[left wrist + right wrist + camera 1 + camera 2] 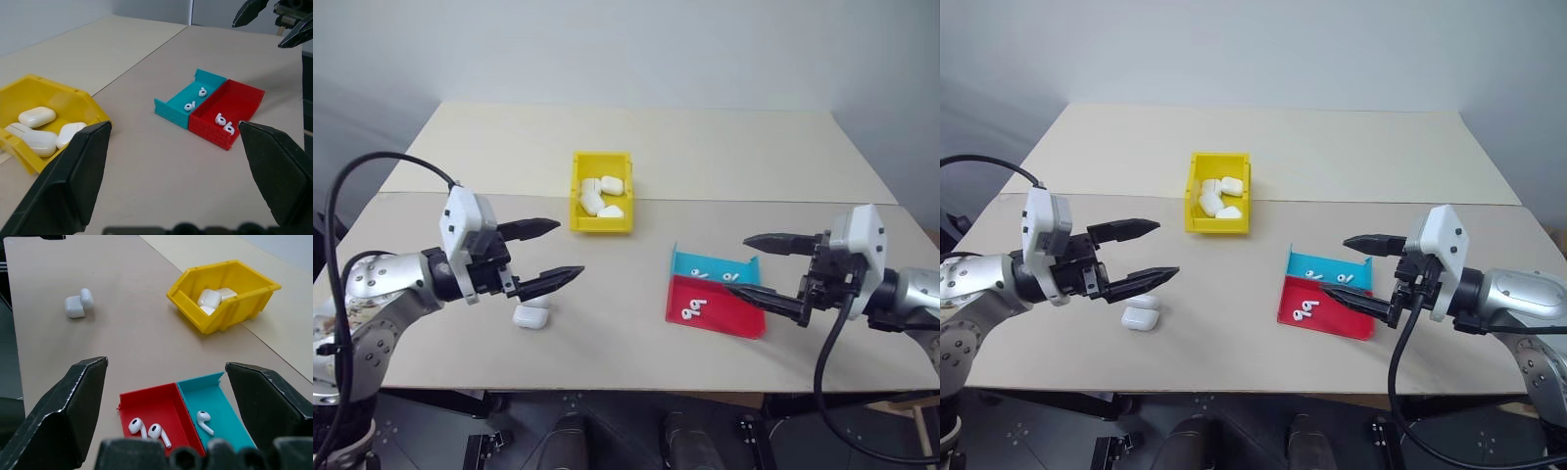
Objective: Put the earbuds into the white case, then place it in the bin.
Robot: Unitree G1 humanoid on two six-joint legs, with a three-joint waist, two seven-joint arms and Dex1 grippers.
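Both tools, left and right, hang wide open and empty, and the tiny earbuds could slip from a pinch against the tray walls.

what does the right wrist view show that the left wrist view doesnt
Right wrist view: the open white case lying on the table. Left wrist view: the right gripper, open, above the table's far side. Both: the yellow bin with white cases in it, and the red-and-teal tray holding earbuds.
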